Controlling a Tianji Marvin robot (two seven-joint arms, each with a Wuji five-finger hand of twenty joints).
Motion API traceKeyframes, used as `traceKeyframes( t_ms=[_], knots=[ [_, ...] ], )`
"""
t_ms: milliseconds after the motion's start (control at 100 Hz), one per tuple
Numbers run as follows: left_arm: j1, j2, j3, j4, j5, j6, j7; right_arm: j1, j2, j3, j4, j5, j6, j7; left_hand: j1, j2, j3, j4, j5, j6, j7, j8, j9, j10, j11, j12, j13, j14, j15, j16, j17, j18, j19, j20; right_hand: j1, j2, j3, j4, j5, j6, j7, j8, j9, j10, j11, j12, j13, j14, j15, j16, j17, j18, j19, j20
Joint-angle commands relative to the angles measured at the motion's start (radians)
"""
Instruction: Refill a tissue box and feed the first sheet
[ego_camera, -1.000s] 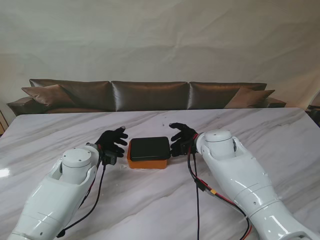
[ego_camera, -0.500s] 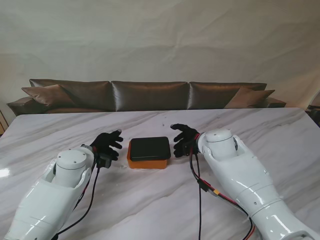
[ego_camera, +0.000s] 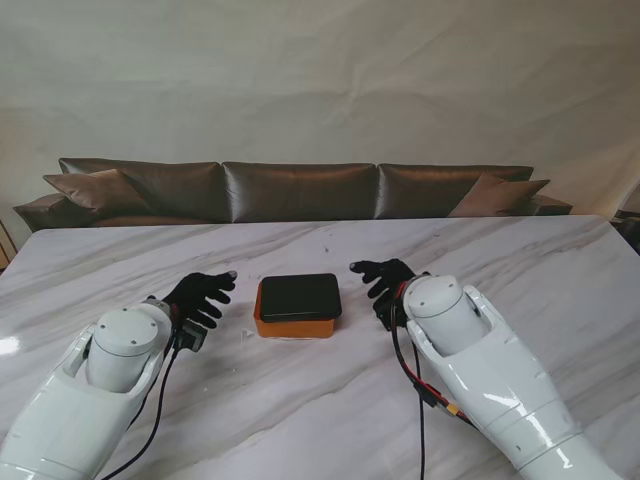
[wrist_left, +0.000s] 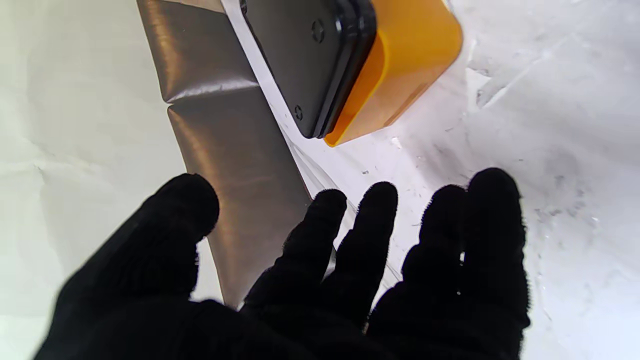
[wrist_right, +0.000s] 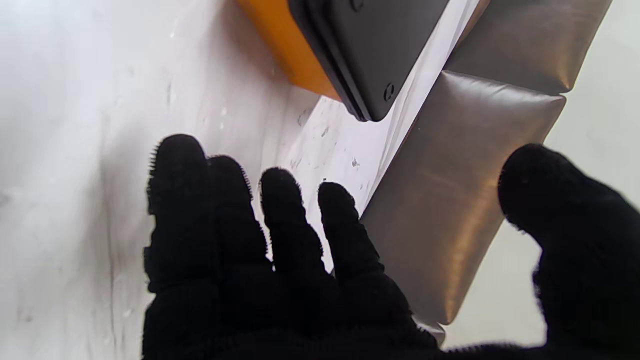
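Note:
An orange tissue box (ego_camera: 294, 324) with a flat black lid (ego_camera: 299, 295) rests on the marble table (ego_camera: 300, 400), midway between my hands. The lid lies closed on it and no tissue shows. My left hand (ego_camera: 200, 296), in a black glove, hovers open a short way left of the box, fingers spread. My right hand (ego_camera: 388, 280) is open too, a little right of the box and apart from it. The left wrist view shows the box's orange corner (wrist_left: 400, 75) and lid (wrist_left: 305, 55) beyond the fingers (wrist_left: 375, 240). The right wrist view shows the box (wrist_right: 295, 60) beyond the fingers (wrist_right: 280, 215).
A long brown leather sofa (ego_camera: 300, 190) runs behind the table's far edge, with a pale wall above it. Black and red cables (ego_camera: 410, 370) hang along my right forearm, and a black cable (ego_camera: 160, 400) trails under my left arm.
Both hands have drawn away from the box's sides, the left going left and nearer to me, the right going right. The box has stayed in place.

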Motion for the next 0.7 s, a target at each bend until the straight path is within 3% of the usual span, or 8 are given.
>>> traceKeyframes(
  t_ms=[0,160,310,330,400,420,460,690],
  knots=[
    [0.018,0.015,-0.010,-0.013,0.016,-0.010,-0.026,-0.033,0.008,-0.008,-0.022,-0.017,-0.016,0.005,-0.019,-0.046,0.018,0.020,-0.017,-0.058,0.023,0.025,0.029,-0.056,0.014,0.008,0.051,-0.032,-0.019,-0.022,-0.046,-0.056,-0.424,-0.014,-0.014,-0.046,0.015,-0.024,0.019,-0.052,0.018,0.015,0.039,-0.041,0.010,-0.007,0.040,-0.014,0.030,0.007,0.010,-0.063,0.044,0.021],
    [0.043,0.045,-0.024,-0.021,0.088,-0.062,-0.100,-0.089,0.023,-0.019,-0.079,-0.108,-0.047,-0.015,-0.012,-0.105,0.052,0.013,-0.068,-0.125,0.039,0.037,-0.013,-0.140,-0.005,-0.001,0.011,-0.120,-0.074,-0.047,-0.182,-0.122,-0.532,-0.050,0.004,-0.095,0.027,-0.039,0.039,-0.072,0.034,0.033,0.072,-0.061,0.019,-0.003,0.073,-0.025,0.033,0.006,0.022,-0.068,0.058,0.032],
    [0.061,0.067,-0.034,-0.019,0.158,-0.116,-0.154,-0.132,0.032,-0.042,-0.118,-0.210,-0.077,-0.046,-0.004,-0.168,0.075,-0.012,-0.112,-0.170,0.055,0.047,-0.050,-0.199,-0.011,-0.004,-0.031,-0.168,-0.112,-0.047,-0.231,-0.109,-0.573,-0.064,0.016,-0.121,0.029,-0.052,0.057,-0.088,0.051,0.047,0.105,-0.085,0.033,0.002,0.107,-0.041,0.039,0.005,0.038,-0.076,0.073,0.041],
    [0.064,0.070,-0.035,-0.020,0.168,-0.122,-0.158,-0.138,0.033,-0.045,-0.123,-0.222,-0.081,-0.052,-0.002,-0.179,0.081,-0.038,-0.120,-0.174,0.065,0.052,-0.054,-0.206,-0.008,-0.004,-0.035,-0.172,-0.121,-0.036,-0.238,-0.106,-0.570,-0.061,0.017,-0.124,0.030,-0.052,0.060,-0.090,0.053,0.049,0.110,-0.088,0.035,0.003,0.113,-0.042,0.041,0.005,0.040,-0.077,0.074,0.042],
    [0.075,0.075,-0.034,-0.020,0.209,-0.147,-0.162,-0.160,0.033,-0.052,-0.138,-0.259,-0.096,-0.077,0.005,-0.224,0.084,-0.057,-0.128,-0.190,0.068,0.053,-0.065,-0.223,-0.009,-0.004,-0.047,-0.184,-0.129,-0.030,-0.244,-0.110,-0.569,-0.059,0.018,-0.139,0.035,-0.055,0.066,-0.097,0.062,0.056,0.121,-0.097,0.040,0.005,0.130,-0.048,0.045,0.006,0.049,-0.079,0.082,0.046],
    [0.078,0.076,-0.033,-0.020,0.222,-0.155,-0.160,-0.166,0.033,-0.054,-0.142,-0.268,-0.099,-0.084,-0.004,-0.246,0.121,-0.099,-0.135,-0.196,0.078,0.058,-0.071,-0.230,-0.001,0.000,-0.048,-0.189,-0.135,-0.020,-0.246,-0.112,-0.562,-0.056,0.018,-0.143,0.036,-0.056,0.066,-0.098,0.064,0.058,0.124,-0.100,0.042,0.006,0.134,-0.050,0.046,0.005,0.051,-0.080,0.084,0.047],
    [0.086,0.078,-0.031,-0.019,0.253,-0.176,-0.151,-0.178,0.032,-0.057,-0.151,-0.285,-0.104,-0.099,-0.023,-0.290,0.170,-0.135,-0.140,-0.205,0.080,0.058,-0.077,-0.240,-0.003,-0.002,-0.052,-0.193,-0.140,-0.013,-0.245,-0.111,-0.560,-0.054,0.020,-0.153,0.039,-0.057,0.069,-0.102,0.069,0.062,0.131,-0.104,0.046,0.008,0.144,-0.052,0.050,0.006,0.054,-0.080,0.088,0.049],
    [0.136,0.061,-0.002,-0.005,0.403,-0.276,0.010,-0.223,0.029,-0.070,-0.173,-0.359,-0.144,-0.162,-0.141,-0.463,0.381,-0.234,-0.156,-0.219,0.082,0.059,-0.107,-0.264,0.013,0.007,-0.050,-0.201,-0.127,0.006,-0.235,-0.118,-0.510,-0.030,0.028,-0.163,0.042,-0.065,0.063,-0.125,0.091,0.086,0.141,-0.135,0.065,0.030,0.181,-0.075,0.076,0.014,0.061,-0.090,0.105,0.057]
  ],
)
